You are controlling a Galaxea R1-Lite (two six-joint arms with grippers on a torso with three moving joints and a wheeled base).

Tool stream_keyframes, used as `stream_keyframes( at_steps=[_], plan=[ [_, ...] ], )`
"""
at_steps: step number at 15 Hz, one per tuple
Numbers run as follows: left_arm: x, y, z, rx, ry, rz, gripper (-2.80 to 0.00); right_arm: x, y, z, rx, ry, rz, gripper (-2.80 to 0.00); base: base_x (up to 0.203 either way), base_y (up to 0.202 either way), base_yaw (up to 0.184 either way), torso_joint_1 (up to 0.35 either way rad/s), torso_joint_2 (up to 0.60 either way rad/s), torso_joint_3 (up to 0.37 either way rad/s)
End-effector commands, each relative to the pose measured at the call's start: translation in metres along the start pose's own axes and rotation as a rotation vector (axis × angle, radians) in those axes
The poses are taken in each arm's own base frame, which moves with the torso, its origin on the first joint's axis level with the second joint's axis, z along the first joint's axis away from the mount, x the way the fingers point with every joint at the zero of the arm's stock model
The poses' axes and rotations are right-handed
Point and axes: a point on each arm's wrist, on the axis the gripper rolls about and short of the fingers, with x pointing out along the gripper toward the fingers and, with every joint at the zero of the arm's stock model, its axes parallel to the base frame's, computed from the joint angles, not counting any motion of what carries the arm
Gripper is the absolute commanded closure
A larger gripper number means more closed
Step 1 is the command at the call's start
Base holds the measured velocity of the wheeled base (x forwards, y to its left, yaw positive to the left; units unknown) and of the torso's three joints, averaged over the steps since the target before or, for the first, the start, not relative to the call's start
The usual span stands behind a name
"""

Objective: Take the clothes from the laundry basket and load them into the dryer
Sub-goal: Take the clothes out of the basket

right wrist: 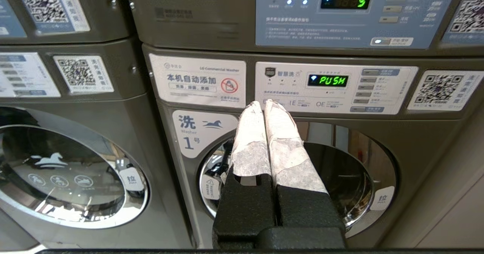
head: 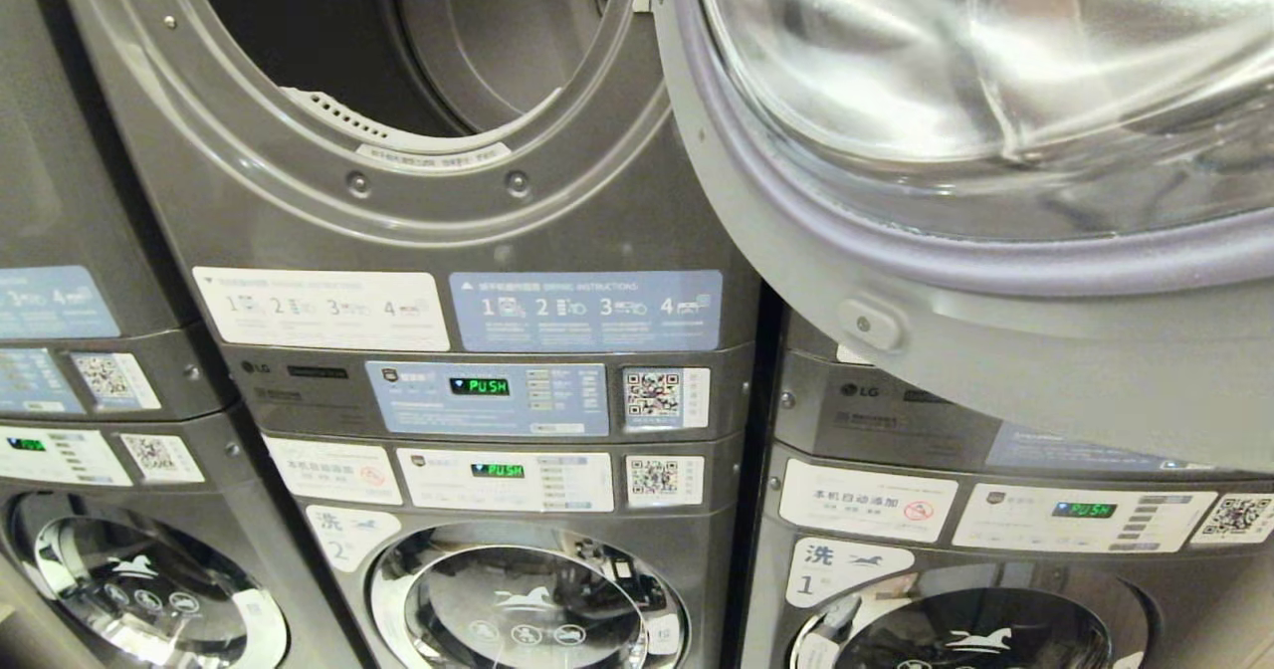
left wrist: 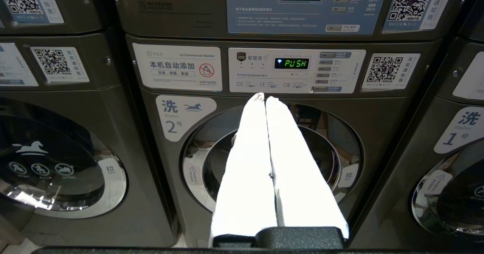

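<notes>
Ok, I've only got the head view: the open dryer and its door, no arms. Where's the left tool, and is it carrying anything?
Observer: The left tool is shut and empty, pointing at the closed front of washer 2.
Operator: And the right one?
Observer: The right tool is shut too, with nothing in it, and it faces washer 1.
Operator: Any sign of the laundry basket?
Observer: No, neither wrist view shows the laundry basket or any clothes.
</notes>
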Motion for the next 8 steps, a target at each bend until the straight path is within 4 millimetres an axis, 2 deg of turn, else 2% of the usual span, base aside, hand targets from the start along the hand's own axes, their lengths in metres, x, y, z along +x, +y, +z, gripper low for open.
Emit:
stream_keyframes(
  at_steps=[1,8],
  plan=[
    [0.0,0.0,0.0001,0.0,-0.001,0.0,0.0,0.0001,0.0,0.0001,0.0,0.0,0.0,0.0,0.0,0.0,0.0,-0.101,0.21,0.118],
    [0.0,0.0,0.0001,0.0,-0.001,0.0,0.0,0.0001,0.0,0.0001,0.0,0.0,0.0,0.0,0.0,0.0,0.0,-0.133,0.29,0.155]
  ],
)
